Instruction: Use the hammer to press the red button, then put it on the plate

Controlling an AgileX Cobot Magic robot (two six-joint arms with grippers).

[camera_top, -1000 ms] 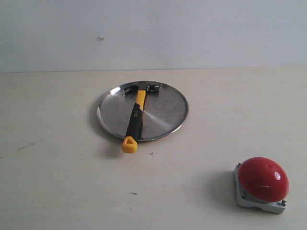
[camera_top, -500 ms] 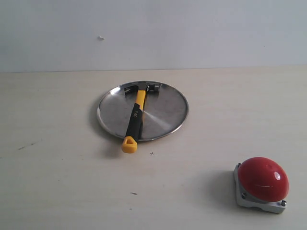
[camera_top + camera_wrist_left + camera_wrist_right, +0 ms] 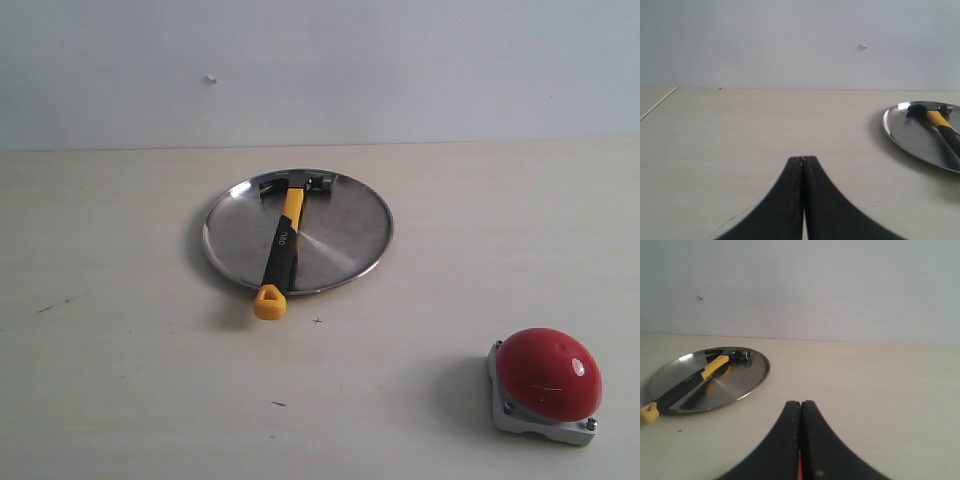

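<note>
hammer [image 3: 283, 246] in plate [image 3: 345, 235], looped end overhanging rim.

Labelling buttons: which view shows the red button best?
Exterior view: the red button is whole, dome and base. Left wrist view misses it; right wrist view shows only a red sliver behind the right pincer.

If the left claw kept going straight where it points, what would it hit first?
Likely only the pale wall: the shut black left gripper points across open beige table toward it. The round silver steel plate sits off its line.
</note>
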